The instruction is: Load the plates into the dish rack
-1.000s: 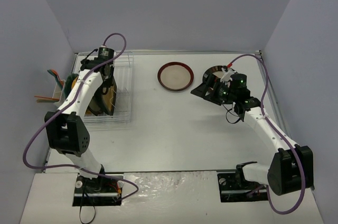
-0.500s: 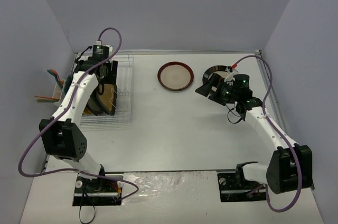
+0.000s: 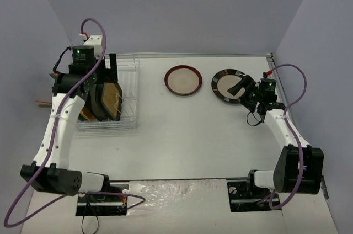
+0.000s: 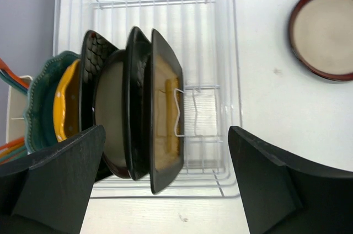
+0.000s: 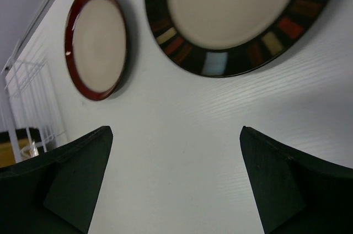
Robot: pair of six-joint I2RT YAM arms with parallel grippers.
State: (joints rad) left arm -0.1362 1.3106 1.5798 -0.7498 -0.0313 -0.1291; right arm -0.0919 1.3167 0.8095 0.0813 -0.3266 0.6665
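Several plates (image 3: pixel 103 102) are seen standing on edge in the dish rack (image 3: pixel 130 79) at the left, with the left gripper (image 3: pixel 106 69) held above them. A red-rimmed plate (image 3: pixel 183 80) and a black-rimmed plate (image 3: pixel 222 81) are laid flat, side by side, with the right gripper (image 3: pixel 238 86) over the latter.

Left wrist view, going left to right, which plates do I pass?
Teal scalloped plate → orange-yellow plate → black square plate with the yellow centre → red-rimmed plate. The dark plates packed in between are, in order, a scale-patterned one, one with a grey centre and a plain black one.
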